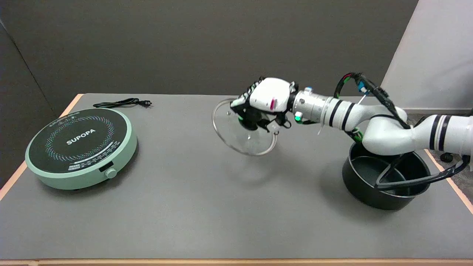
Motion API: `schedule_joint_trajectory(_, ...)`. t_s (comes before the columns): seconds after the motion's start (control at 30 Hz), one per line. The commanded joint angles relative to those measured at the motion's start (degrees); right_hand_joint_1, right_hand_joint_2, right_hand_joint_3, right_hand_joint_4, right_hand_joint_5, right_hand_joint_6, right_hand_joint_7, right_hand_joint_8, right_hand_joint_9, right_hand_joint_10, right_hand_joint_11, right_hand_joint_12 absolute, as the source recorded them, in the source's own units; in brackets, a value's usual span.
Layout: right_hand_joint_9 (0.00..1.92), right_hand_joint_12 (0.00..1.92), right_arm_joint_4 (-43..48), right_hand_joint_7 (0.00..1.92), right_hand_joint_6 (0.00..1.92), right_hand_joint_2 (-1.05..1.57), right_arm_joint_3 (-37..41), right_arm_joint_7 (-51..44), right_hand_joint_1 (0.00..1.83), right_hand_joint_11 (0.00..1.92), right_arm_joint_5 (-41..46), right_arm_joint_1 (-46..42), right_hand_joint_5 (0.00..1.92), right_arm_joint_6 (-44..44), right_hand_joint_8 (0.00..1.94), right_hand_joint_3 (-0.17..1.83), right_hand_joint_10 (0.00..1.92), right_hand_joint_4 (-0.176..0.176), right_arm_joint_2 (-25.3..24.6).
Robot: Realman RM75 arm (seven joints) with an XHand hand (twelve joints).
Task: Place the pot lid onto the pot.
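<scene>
Lid held in the air, pot uncovered.
The right hand gripped the glass lid by its black knob, holding it tilted above the table, well left of the black pot. A green hotplate sat far left, its cord behind.

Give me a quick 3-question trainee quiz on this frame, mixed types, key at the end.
1. True or false: the glass pot lid already sits on the black pot.
2. What does the right hand hold? A) the power cord B) the lid by its knob C) the pot rim
3. Fill in: the green induction cooker stands at the table's ____ end as seen in the head view.

Key:
1. False; the lid is tilted in the air, apart from the pot.
2. B
3. left
</scene>
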Motion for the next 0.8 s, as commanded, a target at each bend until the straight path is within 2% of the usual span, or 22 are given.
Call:
schedule_joint_trajectory(0.03,0.79,1.32,-1.84,0.87,1.68,0.76,15.62,-0.26,1.36,0.64,2.54,-2.24,0.50,-10.16,1.49,0.88,1.89,0.176,4.77)
schedule_joint_trajectory(0.23,0.79,1.31,-1.97,0.87,1.67,0.76,25.30,-0.27,1.36,0.64,2.54,-7.79,0.51,-11.29,1.48,0.87,1.88,0.176,6.80)
schedule_joint_trajectory(0.63,0.82,1.27,-5.33,0.89,1.65,0.75,51.09,-0.50,1.36,0.67,2.22,-28.05,0.52,-14.45,1.46,0.87,1.86,0.176,10.95)
schedule_joint_trajectory(0.8,0.82,1.26,-6.67,0.92,1.64,0.69,63.83,-0.50,1.38,0.67,2.22,-38.88,0.53,-14.61,1.46,0.97,1.85,0.176,12.42)
